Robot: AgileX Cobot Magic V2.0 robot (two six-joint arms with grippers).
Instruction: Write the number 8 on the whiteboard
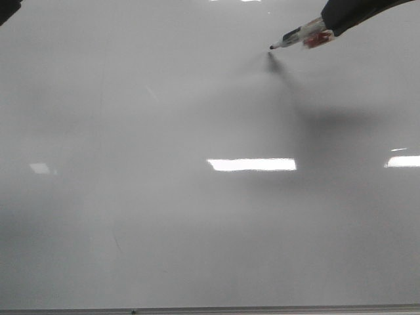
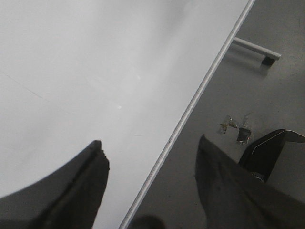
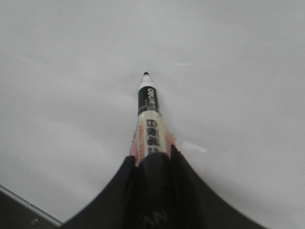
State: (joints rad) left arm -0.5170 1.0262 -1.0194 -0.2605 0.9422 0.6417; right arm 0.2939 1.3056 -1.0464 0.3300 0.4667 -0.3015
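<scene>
Whiteboard (image 1: 164, 216) surface was seen to fill almost the whole front view, pale grey and glossy, with bright rectangular light reflections (image 1: 252, 164) near its middle and toward three o'clock, and a thin grey frame along the six o'clock edge. No number 8 and no other drawn line could be made out on it in any view. The right gripper (image 1: 326, 29) was seen entering from the one o'clock corner, clamped on a marker (image 1: 296, 37) whose barrel was white with a black band and red print. The marker was pointed toward nine o'clock and slightly downward, its dark tip lying near one o'clock on the board, just above its own shadow (image 1: 273, 62); whether the tip was touching the surface could not be told. In the right wrist view the marker (image 3: 149, 119) was shown squeezed between the two dark fingers (image 3: 127, 176), with bare board all round its tip. The left gripper (image 2: 150, 152) was shown in its wrist view with fingers (image 2: 90, 171) spread wide apart and nothing between them, hanging over the board's framed edge (image 2: 190, 107), with grey floor (image 2: 267, 95) beyond. In the front view only a dark sliver of the left arm (image 1: 8, 9) was visible at the eleven o'clock corner.
</scene>
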